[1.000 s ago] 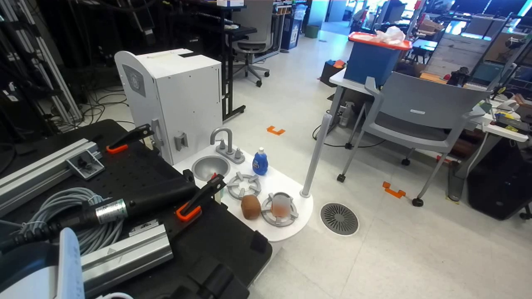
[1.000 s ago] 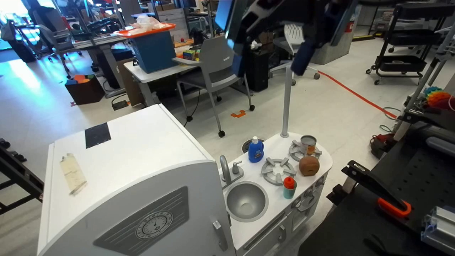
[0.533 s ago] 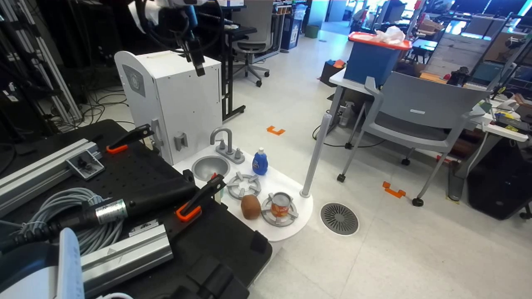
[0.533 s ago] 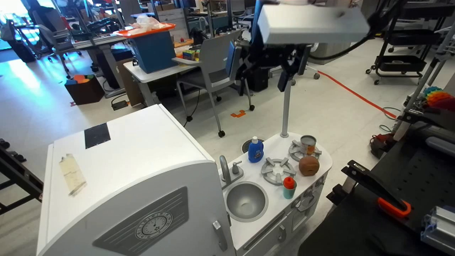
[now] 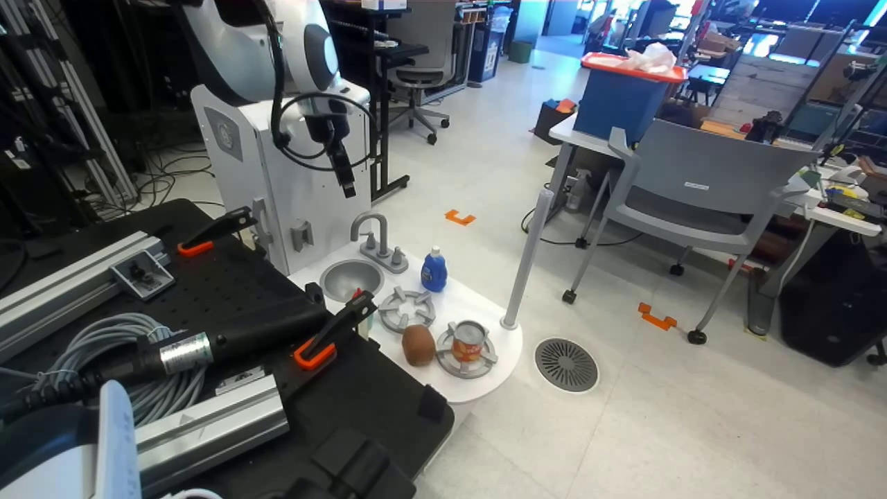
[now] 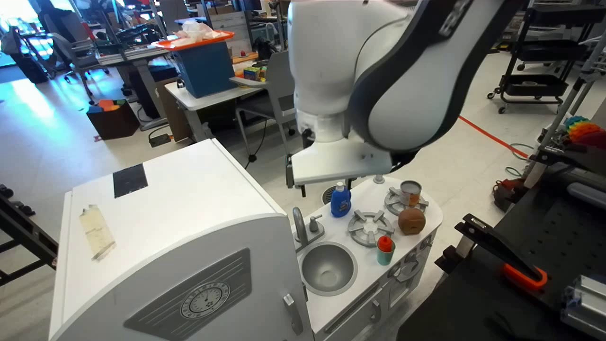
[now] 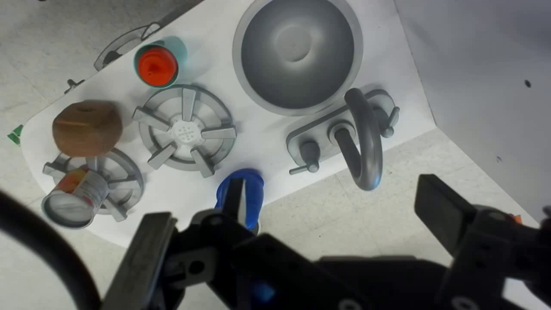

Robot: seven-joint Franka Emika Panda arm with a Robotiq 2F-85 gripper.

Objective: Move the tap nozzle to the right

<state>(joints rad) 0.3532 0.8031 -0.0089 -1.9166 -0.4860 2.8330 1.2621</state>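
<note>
The tap nozzle is a grey arched spout on a base plate with two handles. It stands behind the round grey sink bowl (image 7: 237, 56) and shows in both exterior views (image 5: 383, 235) (image 6: 299, 225). In the wrist view the tap nozzle (image 7: 371, 148) points over the bowl, its bend lying between and ahead of the two fingertips. My gripper (image 7: 333, 193) is open and empty. In an exterior view my gripper (image 5: 348, 187) hangs above the tap, apart from it. Elsewhere the arm hides most of my gripper (image 6: 326, 187), with only small finger parts showing.
A blue bottle (image 7: 255, 189) stands beside the tap, under one finger in the wrist view. A white cabinet (image 5: 319, 166) rises beside the sink. Two burner rings, a brown block (image 7: 87, 128), a can (image 6: 410, 192) and a red-topped cup (image 6: 385, 251) share the counter. A grey pole (image 5: 528, 260) stands at its end.
The arm has come into view and moved down towards the tap, past the cabinet's top. The gripper stays open. The tap nozzle and the counter objects have not moved.
</note>
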